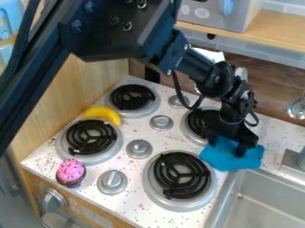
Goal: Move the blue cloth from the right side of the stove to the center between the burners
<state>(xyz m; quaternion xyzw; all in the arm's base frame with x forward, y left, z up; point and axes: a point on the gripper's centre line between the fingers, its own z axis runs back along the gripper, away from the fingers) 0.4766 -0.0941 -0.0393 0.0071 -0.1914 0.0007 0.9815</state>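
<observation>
Camera view: gripper [227, 146] spread over the blue cloth [236, 162]

In the camera view, your gripper's two fingers stand apart, with blue fabric showing between them; you can't tell how firmly either one touches it. The cloth lies crumpled beside the right rear burner [193, 131], close to the rim of the sink [225, 192].

Watch the folds: if you closed too high, you might catch only a thin pinch, and the fabric could slip out. Low, hard contact could press the fingertips into the counter [276, 141]. A sideways drag might snag the cloth on the burner or tip it over the sink's edge.

Your count: one cloth, four burners, four knobs on the stove top and one knob [54, 201] on its front, one banana [102, 113], one pink-topped cupcake [71, 172], one sink.
</observation>
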